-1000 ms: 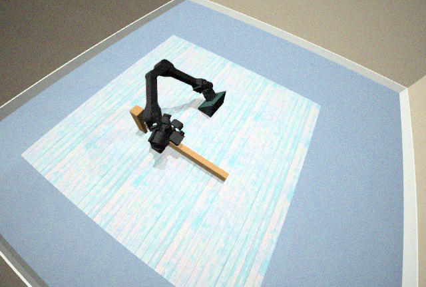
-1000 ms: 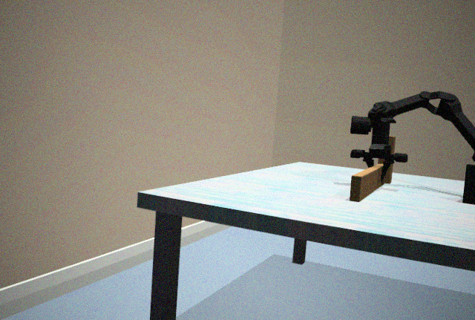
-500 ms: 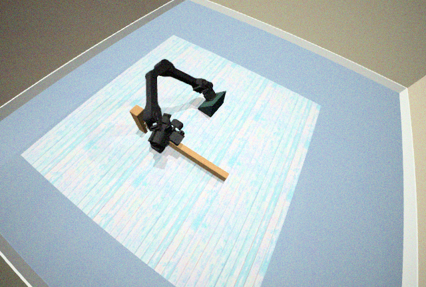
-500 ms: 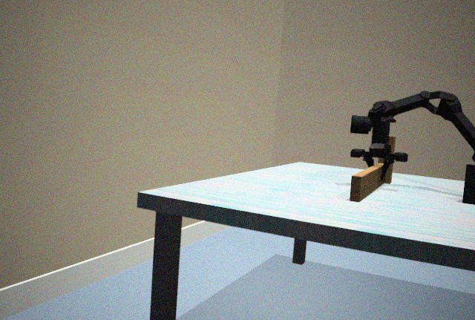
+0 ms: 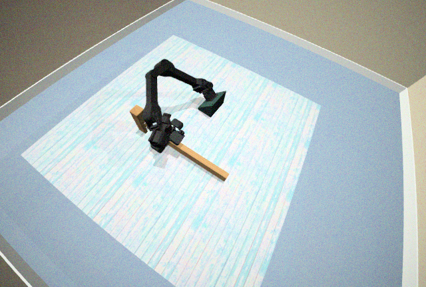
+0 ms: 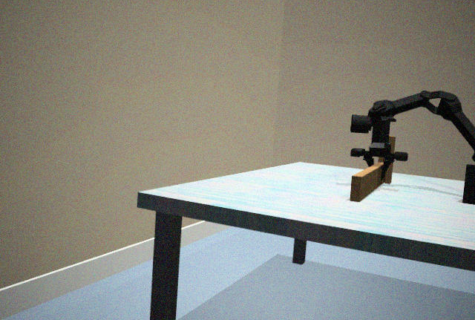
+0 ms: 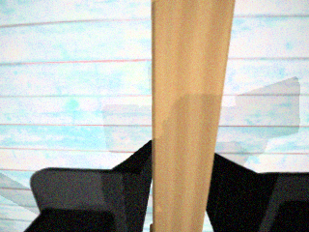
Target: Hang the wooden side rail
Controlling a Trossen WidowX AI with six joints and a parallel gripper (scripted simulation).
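Note:
The wooden side rail [image 5: 203,161] [image 6: 367,180] [image 7: 189,97] runs from under the gripper, its far end down at the table. My gripper [image 6: 378,167] [image 7: 170,144] is shut on the rail near its post end, one finger on each side. The wooden headboard post [image 5: 138,118] [image 6: 392,151] stands upright just beyond the gripper, in line with the rail. In the top view the arm and gripper cover the rail's post end. The steel hooks, the slot and its pins are hidden in all views, so whether the hooks sit on the pins cannot be told.
The arm's dark base [image 5: 213,104] [image 6: 468,184] stands on the table [image 5: 240,132] [image 6: 249,189], to one side of the rail and post. The arm's upper links arch from the base to above the post. The table's edge [image 6: 306,230] lies beyond the rail's far end.

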